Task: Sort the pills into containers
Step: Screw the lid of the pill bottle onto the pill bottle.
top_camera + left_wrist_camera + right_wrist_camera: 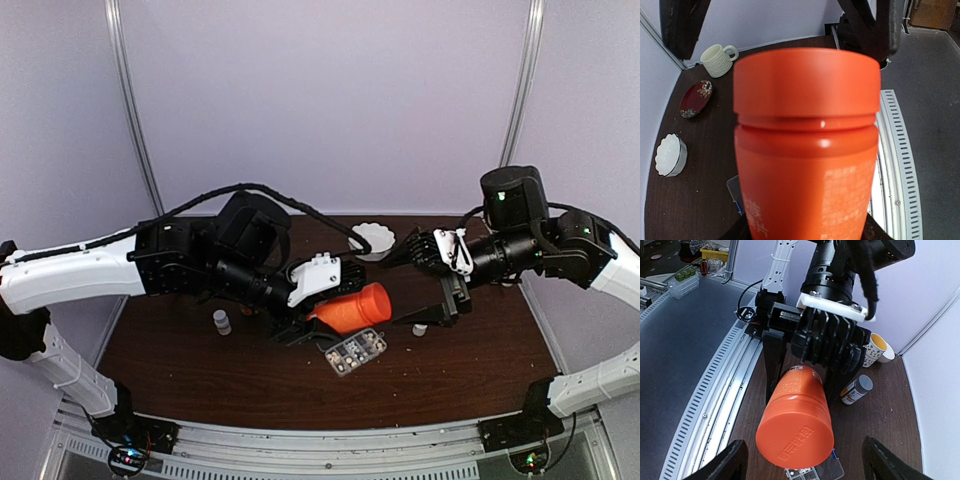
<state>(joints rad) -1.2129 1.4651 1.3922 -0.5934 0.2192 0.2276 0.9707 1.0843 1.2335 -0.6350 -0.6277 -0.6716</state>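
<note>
Nearest you, the organizer box [355, 350] sits on the surface [200, 380], with bare room towards the near edge. Just behind it, your left hand [322, 308] grips the orange bottle [352, 308]. Your right hand [805, 445] stands open facing its cap. A white bowl [375, 238] sits far back.

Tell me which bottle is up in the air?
The big orange plastic bottle, held sideways in the left gripper. The small white bottles stand on the brown table.

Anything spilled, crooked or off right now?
No spill or damage. The orange cylindrical bottle lies sideways in the left gripper, cap on; the clear compartmented plastic organizer box beneath its cap sits skewed to the table edge.
</note>
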